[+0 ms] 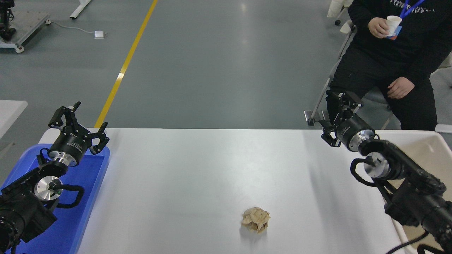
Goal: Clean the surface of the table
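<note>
Tan paper wad [255, 220] lies untouched near-centre on the table [183, 169]; nothing cleared yet. Right gripper [338, 106] spread, empty, far right. Left gripper [78, 118] parked, spread.

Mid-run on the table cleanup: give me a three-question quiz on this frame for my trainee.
1. True or false: the crumpled paper ball lies on the table surface.
2. Which container is the left gripper parked over? A) blue tray B) beige bin
3. Fill in: the right gripper is held over the table's far ____ corner.

Key: 1 true; 2 A; 3 right.
</note>
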Robot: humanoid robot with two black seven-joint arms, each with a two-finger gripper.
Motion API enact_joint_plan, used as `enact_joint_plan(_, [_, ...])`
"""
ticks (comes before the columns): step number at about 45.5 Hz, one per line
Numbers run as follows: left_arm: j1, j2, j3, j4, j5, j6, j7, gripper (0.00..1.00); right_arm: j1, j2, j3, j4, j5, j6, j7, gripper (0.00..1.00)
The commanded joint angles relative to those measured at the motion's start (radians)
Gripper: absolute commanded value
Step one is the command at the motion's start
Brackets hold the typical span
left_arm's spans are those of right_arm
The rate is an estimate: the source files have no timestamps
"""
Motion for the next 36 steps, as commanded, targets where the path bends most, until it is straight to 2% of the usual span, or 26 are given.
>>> enact_joint_plan(1, [0.0,0.0,0.0,0.0,0.0,0.0,0.0,1.0,-0.029,0.107,0.041,-0.035,-0.064,-0.002,0.093,1.0])
enact_joint_plan(22, [0.0,0.0,0.0,0.0,0.0,0.0,0.0,1.0,-0.026,0.11,0.034,-0.035,-0.062,-0.014,0.091,1.0])
enact_joint_plan(36, [0.0,0.0,0.0,0.0,0.001,0.0,0.0,1.0,-0.037,0.023,0.02,0.004,0.024,-0.011,0.096,1.0])
